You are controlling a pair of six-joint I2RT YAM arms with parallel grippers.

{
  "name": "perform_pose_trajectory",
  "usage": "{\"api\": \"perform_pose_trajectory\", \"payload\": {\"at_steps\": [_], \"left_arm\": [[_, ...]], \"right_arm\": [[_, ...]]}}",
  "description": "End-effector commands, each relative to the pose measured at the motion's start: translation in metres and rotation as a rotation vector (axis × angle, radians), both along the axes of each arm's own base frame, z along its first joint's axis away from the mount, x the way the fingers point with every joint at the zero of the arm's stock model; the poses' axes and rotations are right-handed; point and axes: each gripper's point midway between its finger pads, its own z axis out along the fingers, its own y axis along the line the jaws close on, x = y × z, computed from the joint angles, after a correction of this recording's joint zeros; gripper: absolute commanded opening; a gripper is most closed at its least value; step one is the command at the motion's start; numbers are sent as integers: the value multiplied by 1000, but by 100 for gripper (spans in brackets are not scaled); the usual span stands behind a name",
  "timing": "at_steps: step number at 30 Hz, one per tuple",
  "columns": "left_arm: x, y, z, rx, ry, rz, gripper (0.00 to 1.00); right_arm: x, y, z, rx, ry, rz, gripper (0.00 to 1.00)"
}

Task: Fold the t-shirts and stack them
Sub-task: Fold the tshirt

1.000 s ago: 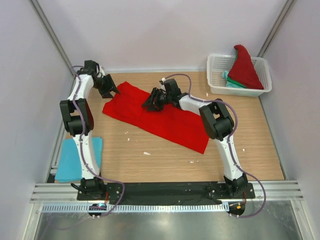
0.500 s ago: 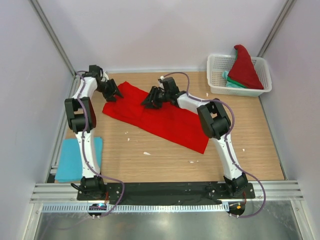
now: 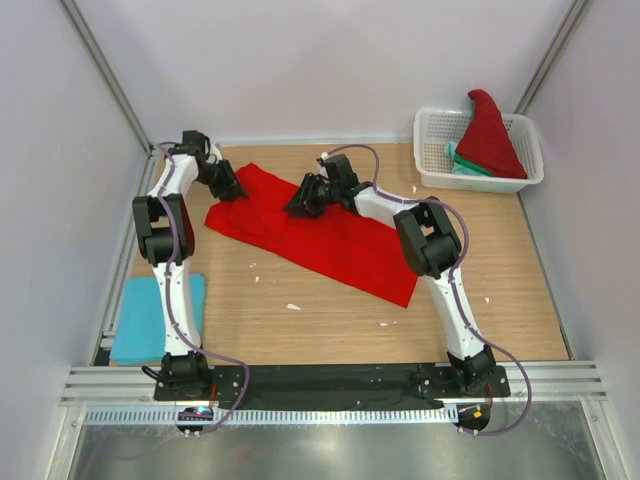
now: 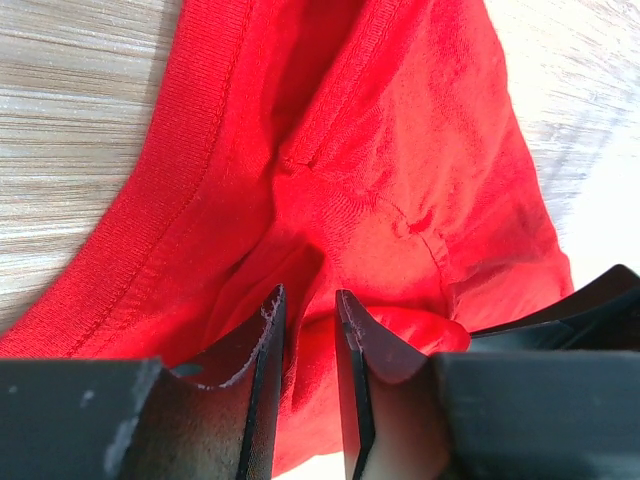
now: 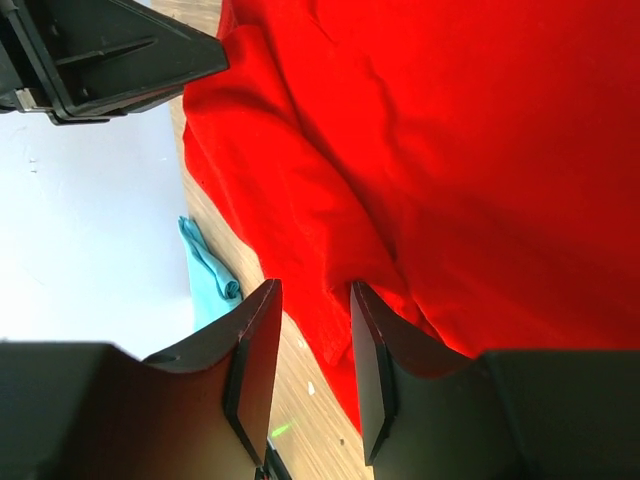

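While the red t-shirt (image 3: 330,245) lies spread on the table (image 3: 330,320), running on a slant from far left to near right, both arms reach over its far side.

Left gripper (image 3: 228,190): at the far-left corner of the shirt. In the left wrist view (image 4: 305,300) the jaws stand narrow, and a bunched fold of the red cloth (image 4: 400,180) sits, not yet pinched, in the slim gap between them. The ribbed hem runs along the wood just beside.

Right gripper (image 3: 298,203): inside the far edge, left of the shirt's middle. In the right wrist view (image 5: 310,290) the jaws stand part-way apart over the cloth (image 5: 450,150), and a raised ridge runs into the gap. Cannot tell whether they grip it.

Light blue t-shirt (image 3: 135,320): flat at the near-left edge, beside the left arm, well apart from the red one.

Basket (image 3: 432,150): far-right corner. It holds a second red t-shirt (image 3: 490,130), peaked above the rim, and a teal-green t-shirt (image 3: 465,165) under it.
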Motion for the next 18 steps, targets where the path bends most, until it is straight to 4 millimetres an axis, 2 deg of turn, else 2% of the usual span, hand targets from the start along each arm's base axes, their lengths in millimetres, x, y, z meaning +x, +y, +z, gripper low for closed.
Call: {"api": "perform_pose_trajectory", "payload": {"at_steps": [1, 5, 9, 13, 16, 18], "left_arm": [[9, -4, 14, -31, -45, -6, 28], [7, -5, 15, -29, -42, -12, 36], [4, -4, 18, -27, -45, -18, 35], [5, -5, 21, -30, -52, -13, 29], [9, -8, 22, -57, -55, 0, 21], [12, -8, 19, -71, -47, 20, 16]], "right_arm": [[4, 6, 14, 15, -30, 8, 40], [3, 7, 10, 10, -27, 8, 40], [4, 9, 6, 18, -13, -2, 40], [11, 15, 9, 52, -28, -10, 36], [15, 15, 13, 58, -33, -24, 26], [15, 10, 9, 50, -24, -46, 13]]}}
